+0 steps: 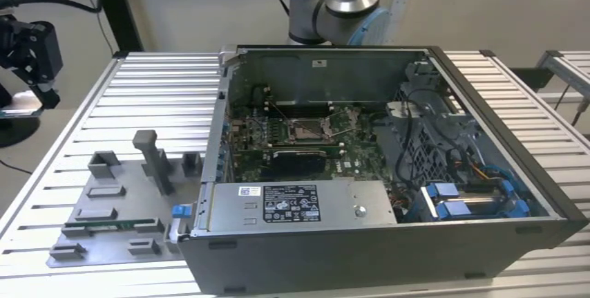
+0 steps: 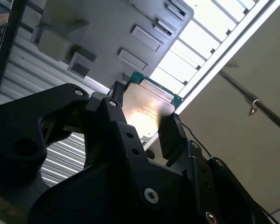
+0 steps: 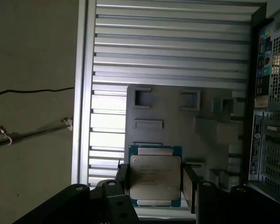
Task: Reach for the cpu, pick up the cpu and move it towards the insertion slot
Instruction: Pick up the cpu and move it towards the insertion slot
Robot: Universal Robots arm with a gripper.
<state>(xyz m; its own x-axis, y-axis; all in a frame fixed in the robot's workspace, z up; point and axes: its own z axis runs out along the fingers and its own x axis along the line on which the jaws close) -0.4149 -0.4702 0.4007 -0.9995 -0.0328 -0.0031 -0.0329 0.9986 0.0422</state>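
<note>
Slatted metal table (image 1: 157, 90), items as I read them from the exterior view's left to its right. One: grey tray (image 1: 138, 205) with moulded holders, near the table's corner. Two: open case (image 1: 369, 256), just beside the tray. Three: slot (image 1: 308, 128), a silver frame on the green board (image 1: 355, 156) inside the case. Logged apart, from both wrist views: gripper (image 3: 155, 186) pinching the cpu (image 3: 155, 179) by two opposite edges, metal lid toward the first wrist camera, lifted clear of the tray, well apart from the slot.
</note>
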